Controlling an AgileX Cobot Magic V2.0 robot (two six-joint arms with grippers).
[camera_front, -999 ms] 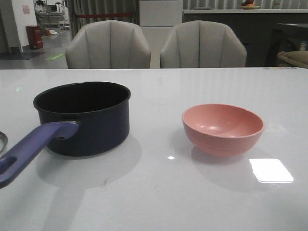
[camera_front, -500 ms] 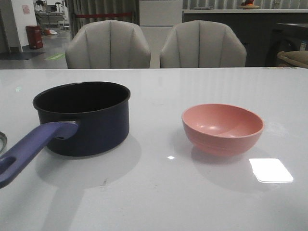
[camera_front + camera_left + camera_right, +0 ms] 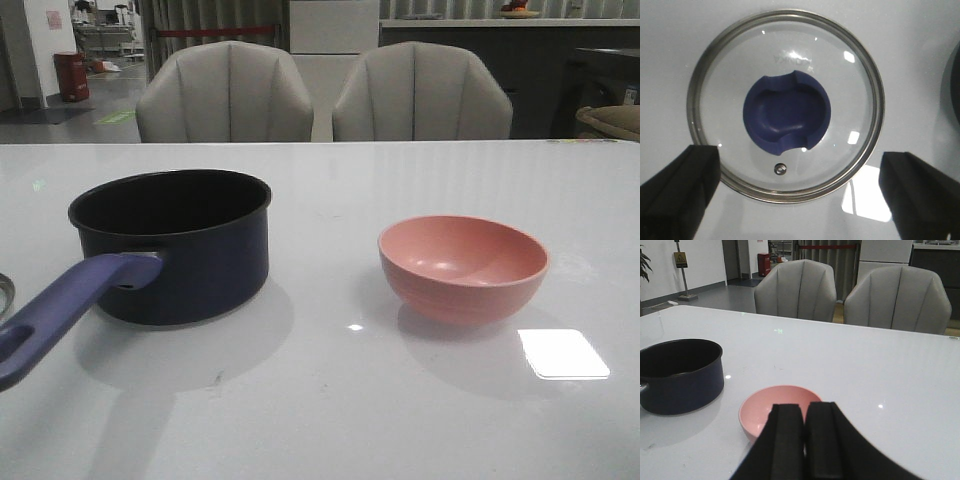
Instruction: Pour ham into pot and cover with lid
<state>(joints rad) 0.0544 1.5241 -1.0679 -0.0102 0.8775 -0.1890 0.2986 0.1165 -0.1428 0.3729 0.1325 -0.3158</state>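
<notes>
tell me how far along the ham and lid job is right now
Nothing looks done yet. The pot stands uncovered and the pink bowl sits upright on the table; no ham is visible in either. In hand: the left hand hangs open above the lid, which lies flat on the table, ungripped. The right hand is shut and empty near the bowl. Pouring and covering both remain.

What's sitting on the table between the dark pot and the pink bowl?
Nothing: the front view shows bare white table between the pot and the pink bowl.
</notes>
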